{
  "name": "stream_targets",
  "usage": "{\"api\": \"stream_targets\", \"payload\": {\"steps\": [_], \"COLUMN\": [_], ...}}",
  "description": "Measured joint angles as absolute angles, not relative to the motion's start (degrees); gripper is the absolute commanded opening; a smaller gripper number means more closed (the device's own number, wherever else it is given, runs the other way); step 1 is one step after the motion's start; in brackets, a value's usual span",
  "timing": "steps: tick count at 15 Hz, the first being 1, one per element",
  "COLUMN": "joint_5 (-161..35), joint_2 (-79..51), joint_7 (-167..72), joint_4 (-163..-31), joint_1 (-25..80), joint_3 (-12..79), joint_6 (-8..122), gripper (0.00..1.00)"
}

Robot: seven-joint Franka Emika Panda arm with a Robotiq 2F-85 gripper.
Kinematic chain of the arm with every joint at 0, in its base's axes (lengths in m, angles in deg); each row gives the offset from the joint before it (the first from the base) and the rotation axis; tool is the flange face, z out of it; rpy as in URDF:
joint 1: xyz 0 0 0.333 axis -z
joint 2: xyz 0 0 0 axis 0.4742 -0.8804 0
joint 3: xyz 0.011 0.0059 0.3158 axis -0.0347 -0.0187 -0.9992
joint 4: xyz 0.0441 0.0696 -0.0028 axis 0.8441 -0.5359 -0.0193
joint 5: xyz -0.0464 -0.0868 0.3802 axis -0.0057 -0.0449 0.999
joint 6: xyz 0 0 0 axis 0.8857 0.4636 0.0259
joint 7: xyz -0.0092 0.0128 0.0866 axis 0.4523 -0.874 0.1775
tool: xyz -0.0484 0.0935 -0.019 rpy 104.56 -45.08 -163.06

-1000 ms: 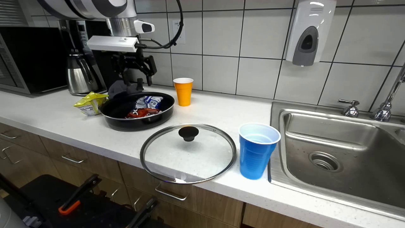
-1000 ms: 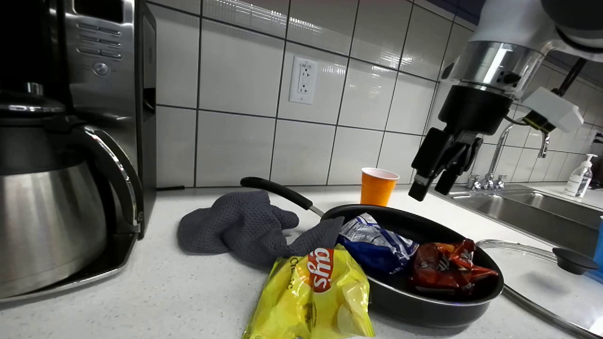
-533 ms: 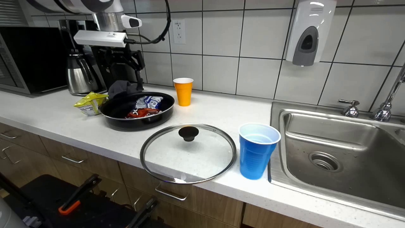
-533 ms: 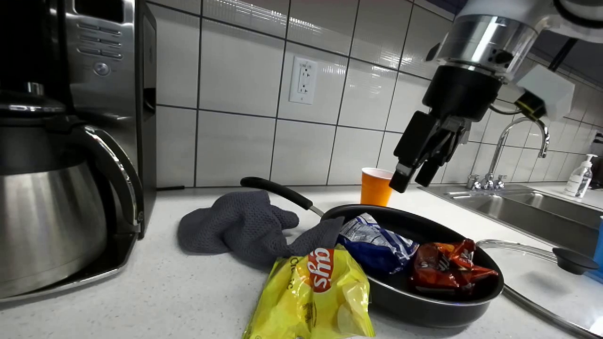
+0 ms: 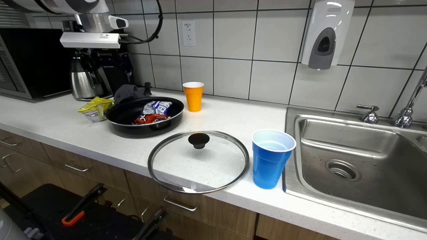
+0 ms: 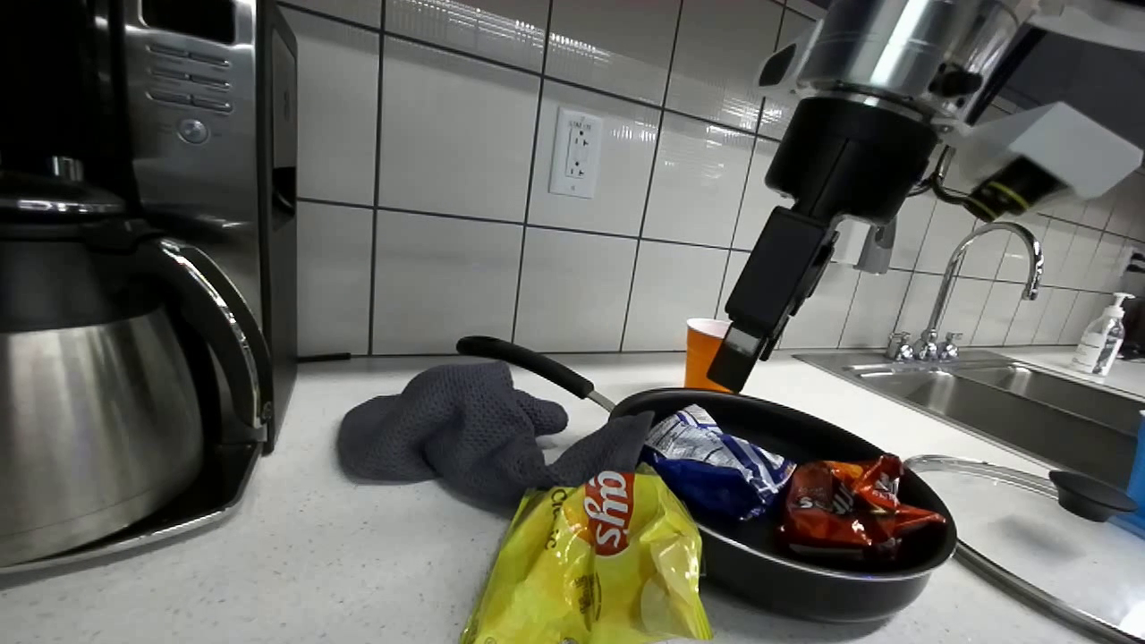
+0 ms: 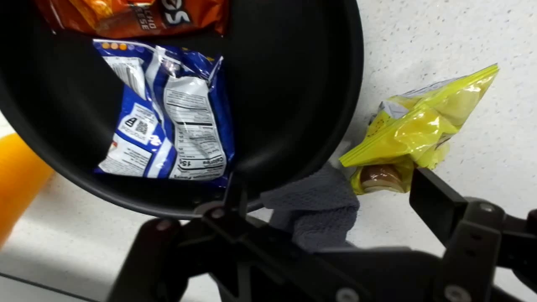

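My gripper (image 7: 328,180) is open with nothing in its grasp, its fingers spread wide in the wrist view. It hangs above the counter; below the gap lies a crumpled grey towel (image 7: 319,205) partly draped over the pan's rim. A yellow chip bag (image 7: 419,130) lies just ahead of the right finger. Inside the black frying pan (image 7: 289,105) are a blue chip bag (image 7: 197,130) and a red chip bag (image 7: 142,19). In an exterior view the gripper (image 6: 738,362) stands higher than the pan, with one finger hiding the other.
An orange cup (image 5: 193,96) stands behind the pan. Nearer the counter's front edge lie a glass lid (image 5: 198,140) and a blue cup (image 5: 272,163), with the sink (image 5: 343,133) beside them. A coffee maker (image 6: 197,89) and a microwave (image 5: 36,60) stand at the far left.
The arm has moved left in both exterior views, leaving the space over the pan for the side by the towel and yellow bag. The gripper has turned somewhat and stayed open. Objects have not moved.
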State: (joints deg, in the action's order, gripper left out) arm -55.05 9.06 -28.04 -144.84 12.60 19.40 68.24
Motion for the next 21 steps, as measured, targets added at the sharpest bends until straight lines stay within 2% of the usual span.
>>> {"api": "stream_targets", "payload": {"steps": [7,21], "joint_5": [-55.0,-55.0], "joint_2": [7.79,7.64], "joint_7": [-19.1,-18.51], "joint_4": [-144.84,-144.84], "joint_1": [9.58,9.59], "joint_3": [17.66,17.66], "joint_6": [68.24,68.24], "gripper": [1.0,1.0]}}
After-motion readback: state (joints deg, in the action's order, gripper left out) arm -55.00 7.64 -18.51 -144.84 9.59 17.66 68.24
